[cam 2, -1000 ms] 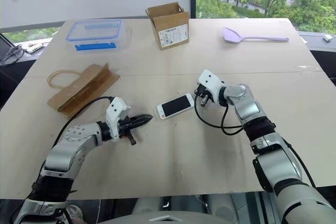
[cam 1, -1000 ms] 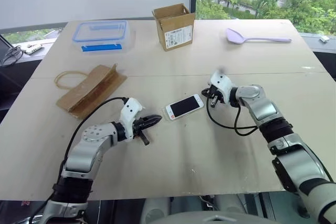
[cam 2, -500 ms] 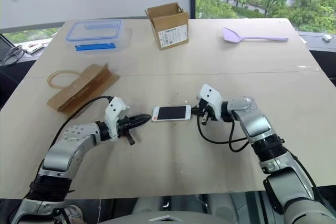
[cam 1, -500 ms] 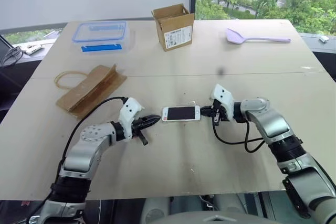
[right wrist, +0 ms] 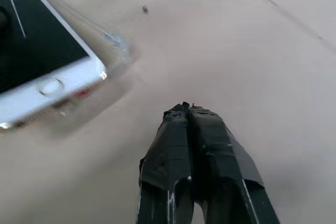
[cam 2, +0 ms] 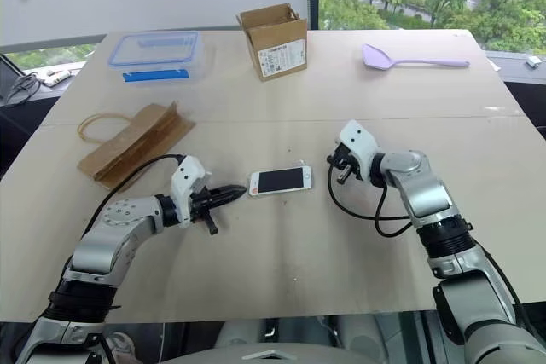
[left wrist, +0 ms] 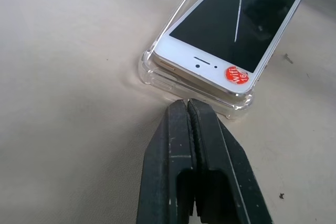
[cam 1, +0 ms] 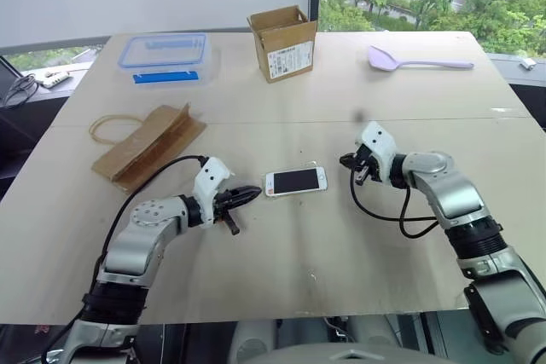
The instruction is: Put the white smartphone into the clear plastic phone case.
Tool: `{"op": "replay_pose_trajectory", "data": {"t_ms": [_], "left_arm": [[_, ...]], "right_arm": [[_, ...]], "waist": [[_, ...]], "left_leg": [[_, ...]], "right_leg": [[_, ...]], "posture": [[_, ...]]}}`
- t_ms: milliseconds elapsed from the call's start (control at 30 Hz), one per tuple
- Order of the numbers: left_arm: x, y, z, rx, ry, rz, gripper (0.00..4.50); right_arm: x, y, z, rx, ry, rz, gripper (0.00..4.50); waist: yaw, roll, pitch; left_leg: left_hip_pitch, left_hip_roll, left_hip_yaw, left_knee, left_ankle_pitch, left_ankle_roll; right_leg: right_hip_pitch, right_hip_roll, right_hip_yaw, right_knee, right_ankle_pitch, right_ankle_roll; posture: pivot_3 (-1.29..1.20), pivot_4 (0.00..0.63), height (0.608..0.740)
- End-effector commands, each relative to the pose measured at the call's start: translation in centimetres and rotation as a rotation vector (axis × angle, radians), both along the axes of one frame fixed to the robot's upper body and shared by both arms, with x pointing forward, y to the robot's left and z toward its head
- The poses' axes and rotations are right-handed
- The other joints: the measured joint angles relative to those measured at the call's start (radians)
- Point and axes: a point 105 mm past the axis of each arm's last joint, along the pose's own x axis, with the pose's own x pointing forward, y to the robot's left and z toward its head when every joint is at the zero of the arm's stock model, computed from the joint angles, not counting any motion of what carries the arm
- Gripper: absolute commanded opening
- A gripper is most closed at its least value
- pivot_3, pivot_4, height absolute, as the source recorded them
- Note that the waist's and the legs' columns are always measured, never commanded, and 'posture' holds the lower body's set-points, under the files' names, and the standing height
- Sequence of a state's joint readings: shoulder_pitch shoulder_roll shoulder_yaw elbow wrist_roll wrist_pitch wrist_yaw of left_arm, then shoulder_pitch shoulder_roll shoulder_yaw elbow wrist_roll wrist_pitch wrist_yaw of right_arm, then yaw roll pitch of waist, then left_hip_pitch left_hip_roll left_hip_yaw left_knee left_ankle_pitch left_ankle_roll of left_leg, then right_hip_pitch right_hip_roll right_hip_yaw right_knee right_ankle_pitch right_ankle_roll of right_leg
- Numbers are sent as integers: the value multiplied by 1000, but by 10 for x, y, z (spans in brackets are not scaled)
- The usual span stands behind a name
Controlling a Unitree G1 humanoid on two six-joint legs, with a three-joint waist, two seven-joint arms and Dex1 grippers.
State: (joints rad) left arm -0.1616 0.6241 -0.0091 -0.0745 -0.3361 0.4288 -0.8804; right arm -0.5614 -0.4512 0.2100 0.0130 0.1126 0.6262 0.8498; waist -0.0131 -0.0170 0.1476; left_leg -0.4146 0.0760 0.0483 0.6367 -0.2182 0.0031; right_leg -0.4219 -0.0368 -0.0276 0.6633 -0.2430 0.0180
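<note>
The white smartphone, black-screened and red-stickered, is seen lying in the clear plastic phone case; both pincers are closed, empty.

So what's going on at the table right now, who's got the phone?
Neither gripper holds it. The white smartphone lies screen up on the clear plastic phone case, sitting on top of it and slightly askew, not visibly snapped in. The left gripper, shut, has its tips at the case's near end. The right gripper, also shut, is off the far end, apart from the phone.
</note>
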Motion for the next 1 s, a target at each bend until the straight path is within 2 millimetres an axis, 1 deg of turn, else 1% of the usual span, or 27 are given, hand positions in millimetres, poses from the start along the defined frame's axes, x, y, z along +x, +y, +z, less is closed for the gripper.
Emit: {"op": "replay_pose_trajectory", "data": {"t_ms": [33, 67, 100, 167, 233, 300, 400, 500, 700, 867, 1000], "left_arm": [[0, 7, 2, 28, -9, 18, 40], [0, 8, 2, 29, -8, 19, 40], [0, 8, 2, 29, -8, 19, 40], [-1, 8, 2, 30, -8, 19, 40], [-1, 7, 2, 28, -8, 18, 40], [-1, 7, 2, 27, -8, 17, 40], [-2, 5, 2, 26, -7, 14, 40], [-2, 5, 2, 25, -8, 14, 40], [-3, 4, 2, 23, -9, 16, 40], [-2, 4, 3, 22, -10, 16, 40], [-1, 3, 3, 20, -12, 16, 40]], "right_arm": [[-39, 11, 21, 59, 48, 209, 0], [-49, 13, 22, 68, 82, 257, 0], [-55, 15, 22, 72, 102, 281, 0], [-64, 18, 20, 66, 133, 319, 0], [-69, 25, 11, 35, 148, 352, 0], [-65, 31, 3, 3, 143, 344, 0], [-52, 36, -12, -61, 113, 306, 0], [-43, 37, -19, -110, 88, 289, 0], [-29, 35, -7, -97, 40, 263, 0], [-24, 33, -4, -96, 29, 254, 0], [-25, 36, -3, -91, 32, 269, 0]], "waist": [[1, 0, 0], [2, 0, 0], [1, 0, 0], [-4, 0, 0], [-4, -1, 0], [-4, -1, 0], [-3, -1, 0], [0, -1, 1], [-1, -1, 1], [-1, -1, 1], [-1, -1, 1]], "left_leg": [[0, 0, 0, 0, 0, 0], [0, 0, 0, 0, 0, 0], [0, 0, 0, 0, 0, 0], [0, 0, 0, 0, 0, 0], [1, 0, 0, 0, 0, 0], [1, 0, -1, 0, 0, 0], [1, 1, 0, 0, 0, 0], [0, 0, 0, 0, 0, 0], [0, 0, 0, 0, 0, 0], [0, 0, 0, 0, 0, 0], [0, 0, 0, 0, 0, 0]], "right_leg": [[0, 0, 0, 0, 0, 0], [0, 0, 0, 0, 0, 0], [0, 0, 0, -1, 0, 0], [0, 0, 0, -1, 0, 0], [0, 0, 0, 0, 0, 0], [0, 1, 0, 0, -1, 1], [0, 1, 0, 0, -1, 1], [0, 1, 0, 0, 0, 0], [0, 1, 0, 0, 0, 0], [0, 1, 0, 0, 0, 0], [0, 1, 0, 0, 0, -1]], "posture": [[0, 150, 740], [0, 150, 740], [0, 150, 740], [0, 150, 740], [0, 150, 740], [0, 150, 740], [0, 150, 740], [0, 150, 740], [0, 150, 740], [0, 150, 740], [0, 150, 740]]}}
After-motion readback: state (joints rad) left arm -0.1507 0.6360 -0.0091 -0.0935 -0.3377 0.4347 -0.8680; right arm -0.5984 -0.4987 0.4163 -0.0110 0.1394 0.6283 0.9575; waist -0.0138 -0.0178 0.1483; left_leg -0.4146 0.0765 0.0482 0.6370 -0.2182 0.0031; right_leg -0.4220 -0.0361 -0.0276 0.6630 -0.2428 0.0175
